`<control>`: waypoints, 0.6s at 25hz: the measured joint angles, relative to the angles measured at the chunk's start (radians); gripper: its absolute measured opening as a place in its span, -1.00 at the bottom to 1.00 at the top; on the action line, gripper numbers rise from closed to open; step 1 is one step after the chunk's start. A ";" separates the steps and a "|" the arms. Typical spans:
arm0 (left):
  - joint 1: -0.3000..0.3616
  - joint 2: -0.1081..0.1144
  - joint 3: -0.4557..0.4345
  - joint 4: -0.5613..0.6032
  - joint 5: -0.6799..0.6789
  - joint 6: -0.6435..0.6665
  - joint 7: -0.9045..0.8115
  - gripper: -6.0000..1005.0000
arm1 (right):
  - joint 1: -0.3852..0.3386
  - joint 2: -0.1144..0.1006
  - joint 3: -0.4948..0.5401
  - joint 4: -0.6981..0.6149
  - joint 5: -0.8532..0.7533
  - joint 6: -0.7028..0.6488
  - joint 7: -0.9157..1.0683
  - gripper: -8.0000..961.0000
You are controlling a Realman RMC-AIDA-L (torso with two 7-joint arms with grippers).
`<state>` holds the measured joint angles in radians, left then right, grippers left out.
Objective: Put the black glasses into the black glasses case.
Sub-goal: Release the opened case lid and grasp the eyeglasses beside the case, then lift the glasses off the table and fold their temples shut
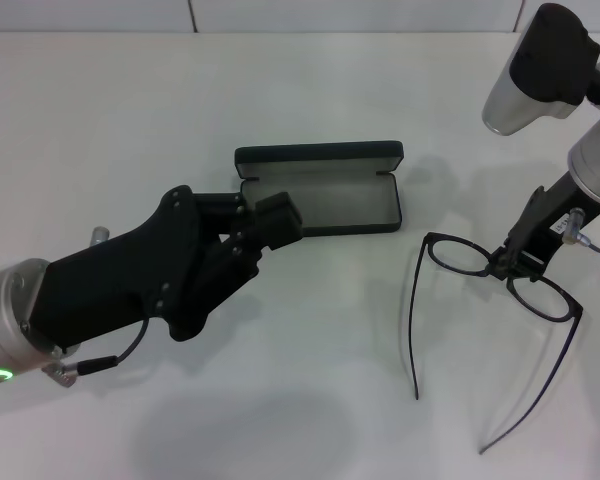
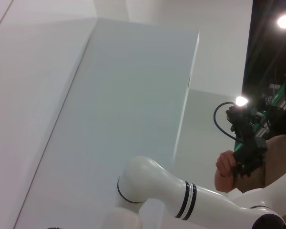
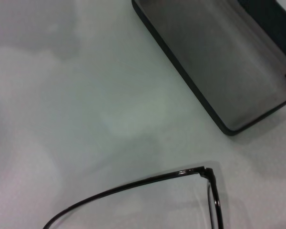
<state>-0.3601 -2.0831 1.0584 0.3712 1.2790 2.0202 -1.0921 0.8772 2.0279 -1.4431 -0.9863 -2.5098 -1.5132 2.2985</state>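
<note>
A: Left gripper (image 1: 276, 222) first?
B: Nearest the camera. Its fingers (image 1: 280, 215) sit high in the air, well clear of the black glasses case (image 1: 325, 190). They neither clamp the case nor touch it.
A: Case state?
B: Open on the white desk (image 1: 310, 400), grey lining up, lid standing at the far side. The right wrist view shows the same tray (image 3: 219, 62).
A: Right gripper (image 1: 510, 262)?
B: Fingers pinched narrow on the bridge of the black glasses (image 1: 500, 280), one lens to each side of them.
A: Glasses where?
B: On the desk, just right of the case, apart from it. Temple arms unfolded, running toward the camera from the fingers. One temple (image 3: 133, 188) shows in the right wrist view.
</note>
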 joint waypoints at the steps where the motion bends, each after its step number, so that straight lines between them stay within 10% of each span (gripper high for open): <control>1: 0.002 0.000 0.000 0.000 0.000 0.000 0.000 -0.88 | 0.000 0.000 0.000 0.001 0.000 0.002 0.000 -0.83; 8: 0.006 0.000 0.000 0.000 -0.001 0.000 -0.001 -0.88 | -0.059 -0.002 -0.001 -0.108 0.007 -0.003 -0.001 -0.86; 15: 0.000 -0.002 0.000 0.000 0.000 0.002 -0.004 -0.88 | -0.265 -0.008 0.093 -0.373 0.271 -0.044 -0.155 -0.87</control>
<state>-0.3601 -2.0853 1.0585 0.3713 1.2788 2.0217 -1.0961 0.6118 2.0194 -1.3497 -1.3590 -2.2387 -1.5577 2.1432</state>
